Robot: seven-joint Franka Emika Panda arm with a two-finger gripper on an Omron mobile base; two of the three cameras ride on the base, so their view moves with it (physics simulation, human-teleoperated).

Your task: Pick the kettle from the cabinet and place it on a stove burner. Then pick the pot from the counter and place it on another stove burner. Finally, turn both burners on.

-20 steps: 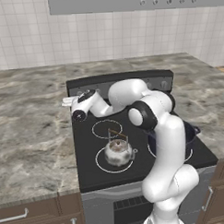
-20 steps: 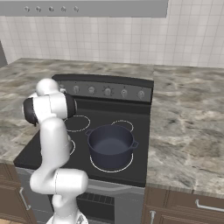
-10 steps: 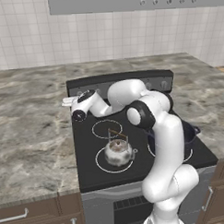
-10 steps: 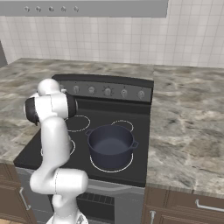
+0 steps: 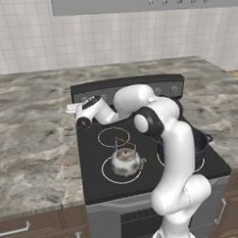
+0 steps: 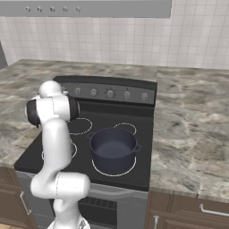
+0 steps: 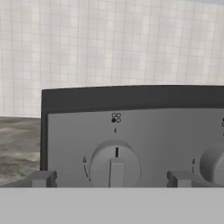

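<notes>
Left base view, items from left to right. Worktop (image 5: 33, 124): mottled stone, running either side of the stove. Gripper (image 5: 71, 109): at the end of the arm, reaching toward the left end of the control panel (image 5: 134, 89) at about 10 o'clock from the stove's centre. Kettle (image 5: 125, 160): silvery, upright on the front-left burner at about 7 o'clock, brown handle arched above it. Pot (image 5: 198, 142): dark blue-grey, on the front-right burner at about 4 o'clock, partly hidden behind the arm.

Right base view. Pot (image 6: 112, 148): sits squarely inside its burner ring, both loop handles clear. Control panel (image 6: 112, 93): a row of five knobs along the back.

Hand view. Fingertips (image 7: 41, 178): set wide apart, holding nothing, one on each side of the leftmost knob (image 7: 115, 165). Knob: dead ahead between the jaws, its pointer bar upright at 12 o'clock, not yet touched as far as can be told. A second knob (image 7: 213, 162) lies at 3 o'clock.

Judgement: both vessels placed; lighting the burners remains. The coming move turns on the gripper closing straight forward onto the centred knob.
</notes>
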